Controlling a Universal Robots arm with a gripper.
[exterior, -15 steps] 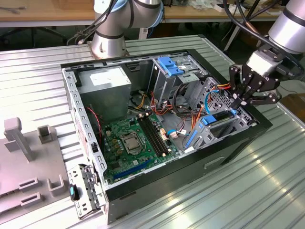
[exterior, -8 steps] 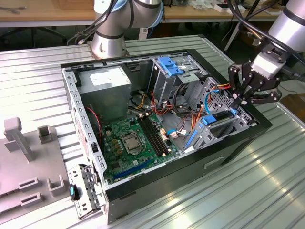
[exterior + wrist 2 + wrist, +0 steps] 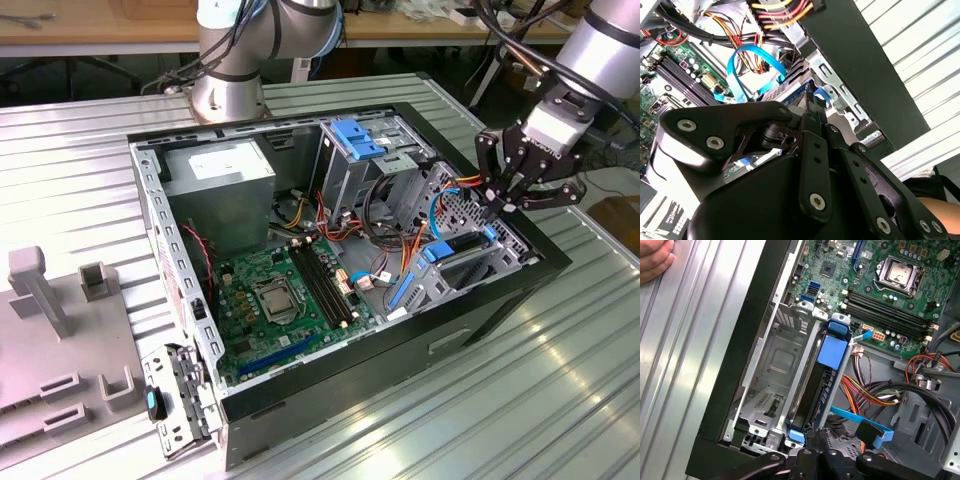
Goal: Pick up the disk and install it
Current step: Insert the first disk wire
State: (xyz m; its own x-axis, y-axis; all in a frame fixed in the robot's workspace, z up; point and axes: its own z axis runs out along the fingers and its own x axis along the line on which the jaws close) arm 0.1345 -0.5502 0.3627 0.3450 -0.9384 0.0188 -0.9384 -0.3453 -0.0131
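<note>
The disk (image 3: 832,352), a dark drive in a bright blue carrier, stands on edge in a slot of the metal drive cage at the side of the open computer case (image 3: 470,320). It also shows in the exterior view (image 3: 460,245) and the second wrist view (image 3: 821,94). My gripper (image 3: 503,203) hangs over the cage at the exterior view's right. Its black fingertips are pressed together right at the disk's near end in both wrist views (image 3: 814,437) (image 3: 812,107). Whether they touch the carrier is hidden.
An empty cage slot (image 3: 775,360) lies beside the disk. Flat blue cables (image 3: 860,420) and coloured wires loop close by. The motherboard (image 3: 270,300) and power supply (image 3: 220,175) fill the case. A person's hand (image 3: 655,257) rests on the ribbed table. Grey fixtures (image 3: 50,300) stand at the exterior view's left.
</note>
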